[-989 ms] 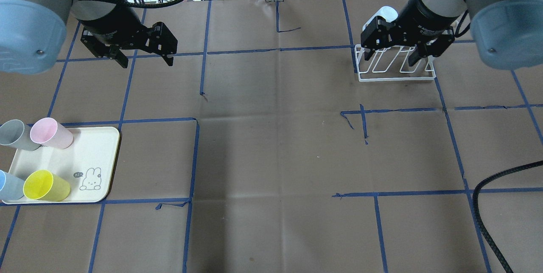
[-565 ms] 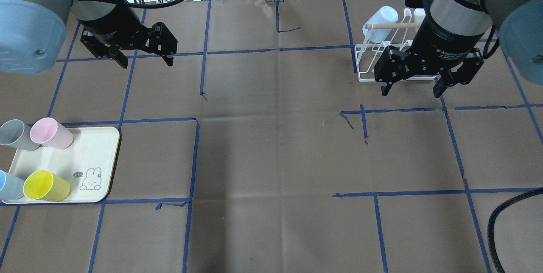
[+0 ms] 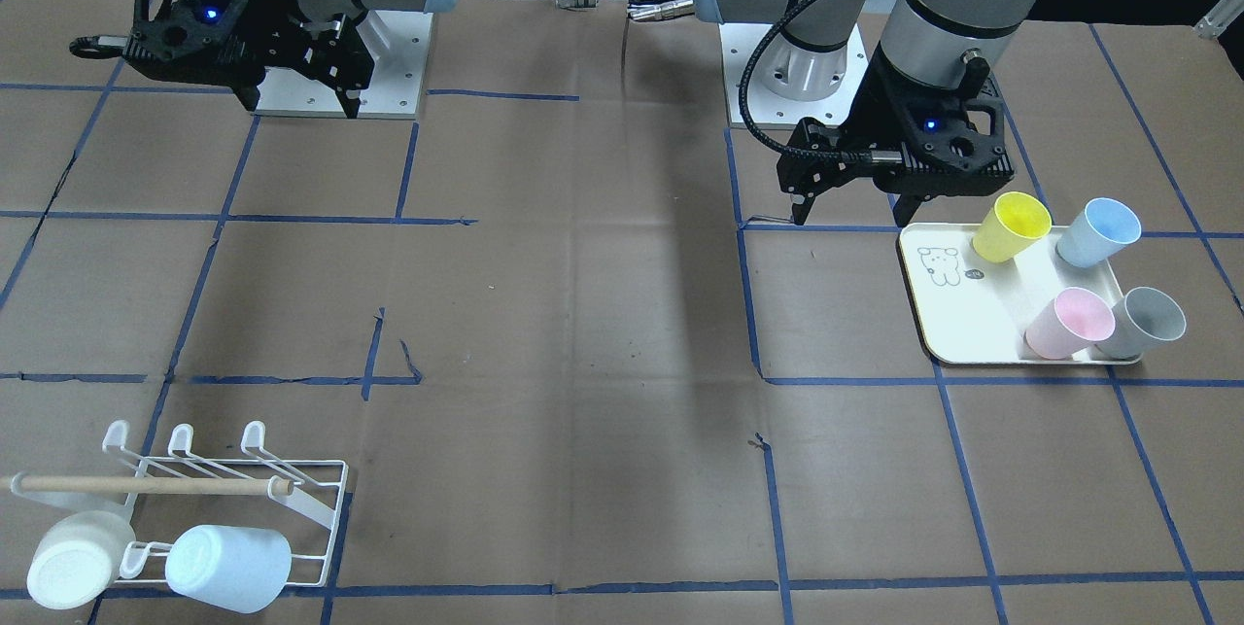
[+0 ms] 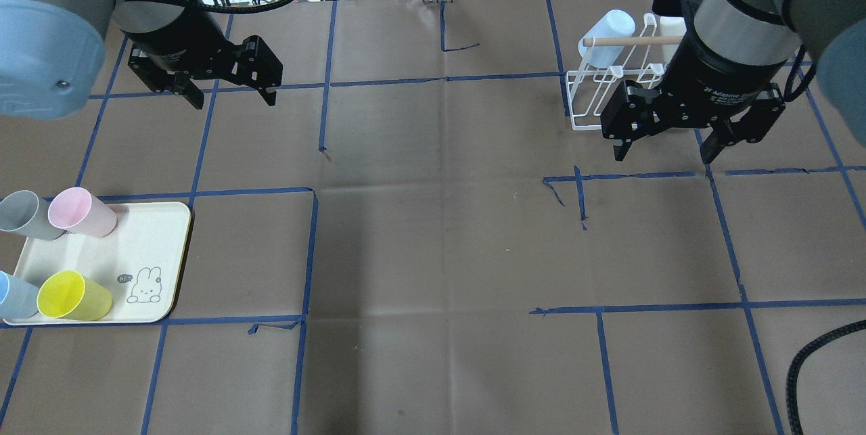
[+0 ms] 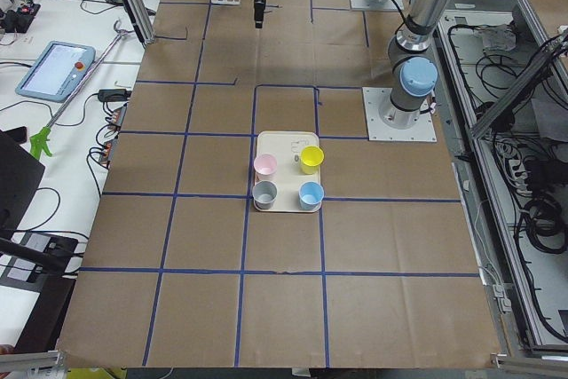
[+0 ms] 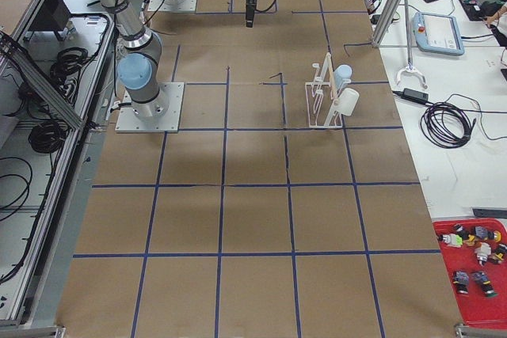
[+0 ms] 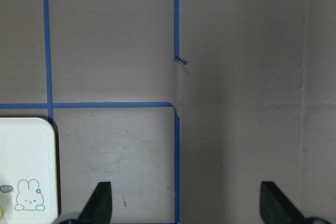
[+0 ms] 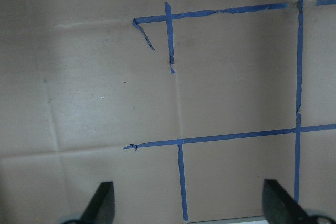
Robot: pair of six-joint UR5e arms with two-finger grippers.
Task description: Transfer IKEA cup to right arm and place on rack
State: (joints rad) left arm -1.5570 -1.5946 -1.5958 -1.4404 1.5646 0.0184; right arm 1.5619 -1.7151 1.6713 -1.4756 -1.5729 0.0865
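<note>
Brown paper gridded with blue tape covers the counter (image 4: 433, 252). Right arm (image 4: 737, 22) hangs well back from the rack (image 3: 309, 508), jaws apart and empty. A pale blue cup (image 3: 228, 567) and a white cup (image 3: 78, 562) sit tilted on the rack's prongs near the dowel (image 3: 146, 484), so this placement looks finished. Left arm (image 4: 155, 9), jaws likewise apart and empty, hovers near the tray (image 3: 957, 314), probably to fetch another cup. Four cups stand close together there. The dowel and filled prongs narrow the free slots.

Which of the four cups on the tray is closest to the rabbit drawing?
The yellow cup, right beside the rabbit; the pink cup, grey cup and blue cup sit farther.
</note>
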